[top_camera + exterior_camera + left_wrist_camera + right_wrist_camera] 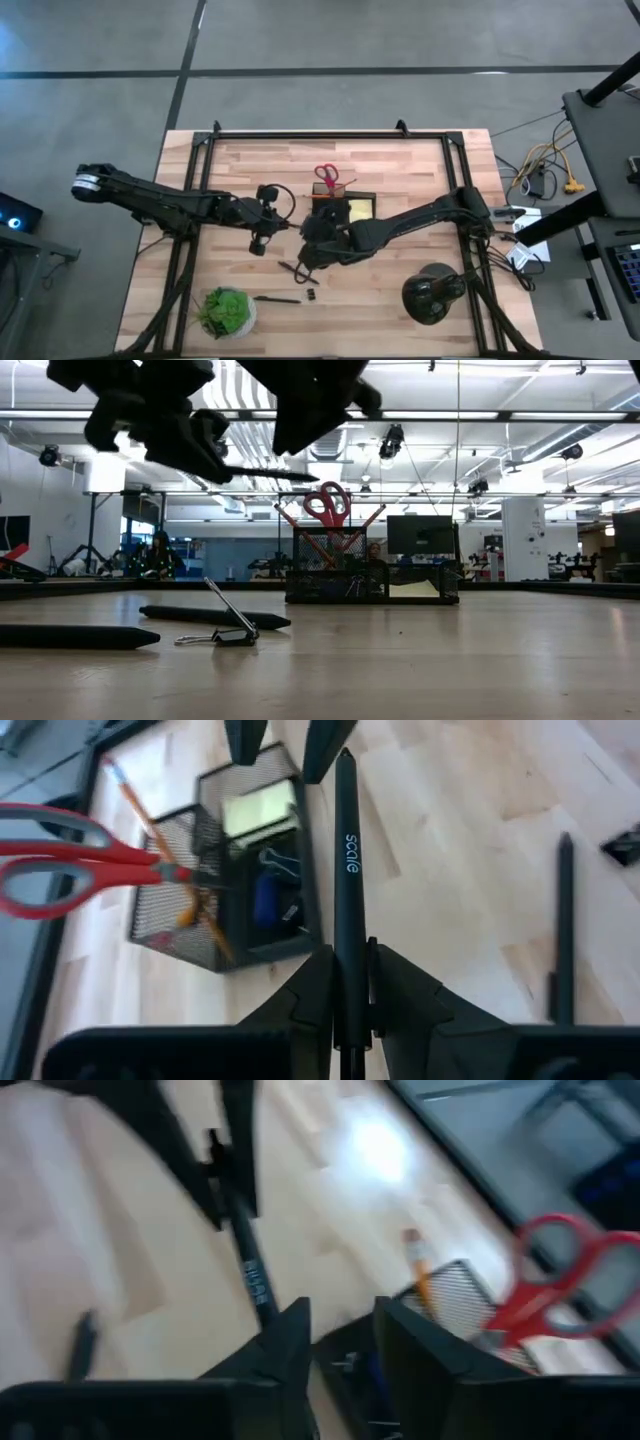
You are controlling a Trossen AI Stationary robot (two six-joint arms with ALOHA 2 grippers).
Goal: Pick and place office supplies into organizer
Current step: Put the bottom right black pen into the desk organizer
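My left tool [350,1010] grips a slim black pen [347,870] above the tabletop [400,160], beside the black wire-mesh organizer [215,880]; my right tool's [340,1345] jaws stand parted, pen tip just ahead.

Left pincer [350,1010] clamped, raised mid-table; right pincer [340,1335] parted, facing it, close.

The red-handled scissors [70,870] are cut off at the left wrist view's edge.
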